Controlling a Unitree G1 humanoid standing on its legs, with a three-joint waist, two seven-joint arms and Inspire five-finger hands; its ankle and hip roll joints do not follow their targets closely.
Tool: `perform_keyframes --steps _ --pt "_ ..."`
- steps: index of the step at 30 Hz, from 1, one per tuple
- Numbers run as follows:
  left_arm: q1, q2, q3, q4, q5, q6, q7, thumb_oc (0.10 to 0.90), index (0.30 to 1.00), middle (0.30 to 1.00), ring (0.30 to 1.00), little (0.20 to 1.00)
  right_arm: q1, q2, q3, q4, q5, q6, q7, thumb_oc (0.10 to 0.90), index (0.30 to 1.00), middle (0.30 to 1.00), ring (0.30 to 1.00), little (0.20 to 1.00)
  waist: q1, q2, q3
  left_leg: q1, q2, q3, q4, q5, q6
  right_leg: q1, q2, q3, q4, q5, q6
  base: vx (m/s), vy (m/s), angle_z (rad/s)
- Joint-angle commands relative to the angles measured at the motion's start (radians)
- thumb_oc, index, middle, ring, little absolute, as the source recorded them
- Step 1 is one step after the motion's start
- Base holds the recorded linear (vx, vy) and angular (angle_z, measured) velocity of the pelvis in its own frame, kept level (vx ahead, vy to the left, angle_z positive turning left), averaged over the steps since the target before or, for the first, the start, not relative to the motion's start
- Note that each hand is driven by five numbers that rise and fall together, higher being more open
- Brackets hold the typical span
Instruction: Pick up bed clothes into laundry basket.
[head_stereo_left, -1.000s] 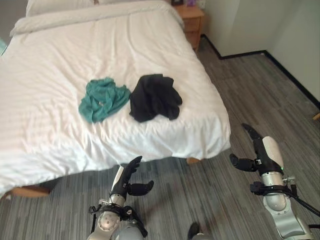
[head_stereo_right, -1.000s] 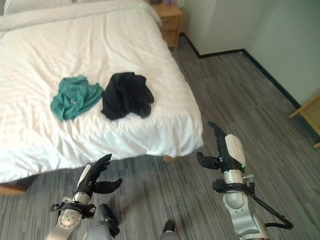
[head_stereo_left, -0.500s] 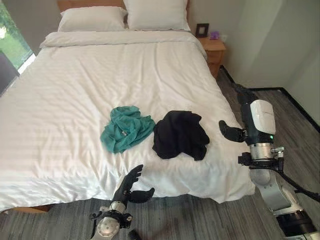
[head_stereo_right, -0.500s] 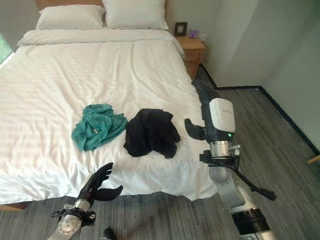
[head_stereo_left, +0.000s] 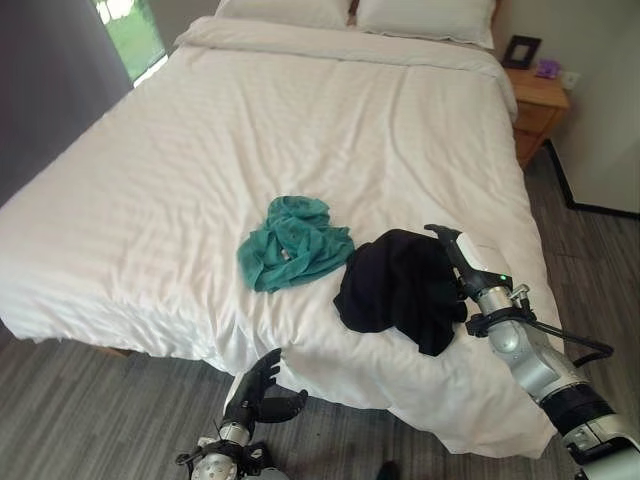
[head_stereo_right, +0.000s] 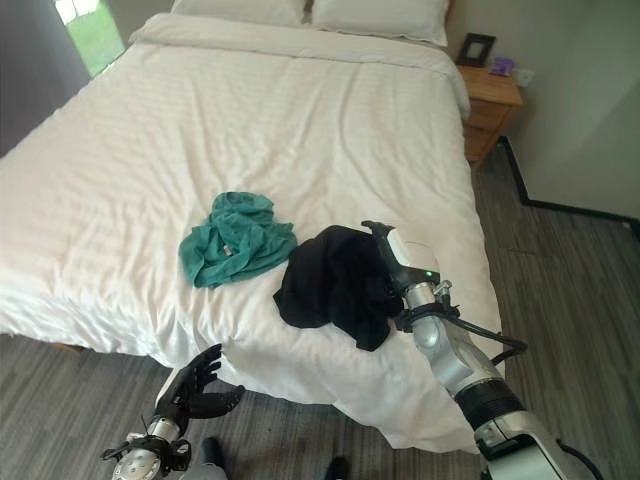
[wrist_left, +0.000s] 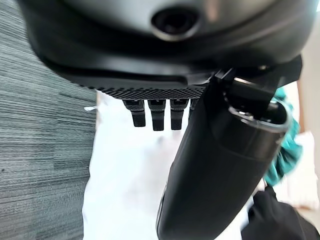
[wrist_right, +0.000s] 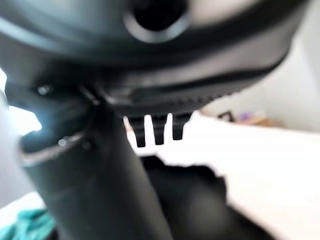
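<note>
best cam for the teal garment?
Left eye view: the teal garment lies whole and crumpled on the bed. Right eye view shows it as well. Each wrist view catches just a teal sliver past that hand.

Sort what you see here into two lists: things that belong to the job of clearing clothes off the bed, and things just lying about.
Part of the job:
- black garment
- teal garment
- right hand, at the black garment
- left hand, low by the bed's foot

Just lying about:
- pillows
- bedside table
- picture frame
</note>
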Motion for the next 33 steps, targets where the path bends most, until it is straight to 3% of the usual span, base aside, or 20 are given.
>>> perform_keyframes --steps 1,5,9,14,15,17,24,27,28,29,33 --pt "-0.061 0.017 -0.031 -0.015 -0.038 -0.069 0.004 0.800 0.900 0.900 0.900 0.900 -0.256 0.045 0.021 0.058 -0.020 -0.038 -0.046 0.800 0.900 0.900 0.900 0.900 0.078 0.004 -0.032 -0.008 -0.003 0.020 0.001 -0.142 -0.052 0.004 -0.037 -0.083 0.006 -0.142 0.053 -0.07 -0.026 0.08" --pt "-0.093 -0.003 -0.032 0.095 -0.026 -0.063 0.013 0.800 0.900 0.900 0.900 0.900 -0.291 0.112 0.053 0.206 0.013 -0.028 -0.034 0.800 0.900 0.900 0.900 0.900 0.086 0.020 -0.006 -0.039 0.018 0.010 0.001 -0.121 -0.070 -0.010 -0.034 -0.096 0.006 -0.144 0.054 -0.08 -0.018 0.23" --pt "-0.120 -0.072 0.062 0.481 -0.012 -0.002 0.019 0.800 0.900 0.900 0.900 0.900 -0.270 0.194 0.016 0.386 0.070 0.000 0.011 0.800 0.900 0.900 0.900 0.900 0.084 0.041 0.002 -0.047 0.028 0.007 0.001 -0.107 -0.082 -0.005 -0.027 -0.106 0.006 -0.151 0.055 0.01 -0.001 0.20" --pt "-0.105 -0.086 0.182 0.801 0.046 0.040 0.016 0.800 0.900 0.900 0.900 0.900 -0.233 0.209 -0.026 0.392 0.117 -0.002 0.032 0.800 0.900 0.900 0.900 0.900 0.067 0.045 -0.014 -0.030 0.026 0.019 0.001 -0.111 -0.082 0.007 -0.027 -0.100 0.006 -0.158 0.059 0.05 0.008 0.01" --pt "-0.104 -0.085 0.203 0.833 0.051 0.045 0.011 0.800 0.900 0.900 0.900 0.900 -0.224 0.209 -0.031 0.383 0.125 -0.006 0.037 0.722 0.782 0.782 0.782 0.782 0.063 0.046 -0.019 -0.033 0.025 0.022 0.001 -0.110 -0.080 0.002 -0.027 -0.098 0.006 -0.155 0.058 0.06 0.015 -0.03" --pt "-0.097 -0.078 0.237 0.882 0.073 0.056 0.003 0.800 0.900 0.900 0.900 0.900 -0.203 0.204 -0.036 0.382 0.135 -0.013 0.052 0.400 0.300 0.300 0.300 0.300 0.054 0.049 -0.025 -0.027 0.023 0.030 0.001 -0.113 -0.080 0.002 -0.030 -0.099 0.006 -0.156 0.061 0.04 0.020 -0.04" --pt "-0.098 -0.051 0.330 0.957 0.092 0.079 0.014 0.800 0.900 0.900 0.900 0.900 -0.136 0.135 -0.091 0.267 0.190 -0.028 0.079 0.400 0.300 0.300 0.300 0.300 0.015 0.057 -0.036 -0.009 0.017 0.053 0.001 -0.120 -0.081 0.007 -0.041 -0.099 0.006 -0.153 0.072 0.04 0.004 -0.05" --pt "-0.108 0.015 0.406 0.941 0.099 0.071 0.036 0.800 0.900 0.900 0.900 0.900 -0.036 -0.020 -0.186 0.006 0.209 -0.061 0.083 0.400 0.300 0.300 0.300 0.300 -0.030 0.065 -0.038 0.012 0.008 0.067 0.001 -0.131 -0.079 0.017 -0.049 -0.095 0.006 -0.153 0.087 0.03 -0.004 0.00" --pt "-0.109 0.016 0.404 0.941 0.100 0.071 0.036 0.800 0.900 0.900 0.900 0.900 -0.032 -0.022 -0.189 0.001 0.209 -0.059 0.084 0.400 0.300 0.300 0.300 0.300 -0.028 0.066 -0.040 0.008 0.009 0.067 0.001 -0.128 -0.078 0.014 -0.048 -0.095 0.006 -0.150 0.085 0.00 0.000 0.00" --pt "-0.126 0.055 0.431 0.922 0.101 0.059 0.046 0.800 0.900 0.900 0.900 0.900 0.011 -0.104 -0.247 -0.114 0.215 -0.082 0.066 0.400 0.300 0.300 0.300 0.300 -0.051 0.073 -0.043 0.019 0.003 0.076 0.001 -0.136 -0.076 0.017 -0.054 -0.091 0.006 -0.150 0.093 0.00 0.013 -0.08" --pt "-0.172 0.139 0.469 0.890 0.089 0.031 0.075 0.800 0.900 0.900 0.900 0.900 0.040 -0.231 -0.389 -0.300 0.269 -0.128 0.014 0.400 0.300 0.300 0.300 0.300 -0.088 0.081 -0.064 0.037 -0.010 0.100 0.001 -0.145 -0.071 0.016 -0.065 -0.084 0.006 -0.140 0.107 0.02 0.002 -0.21"
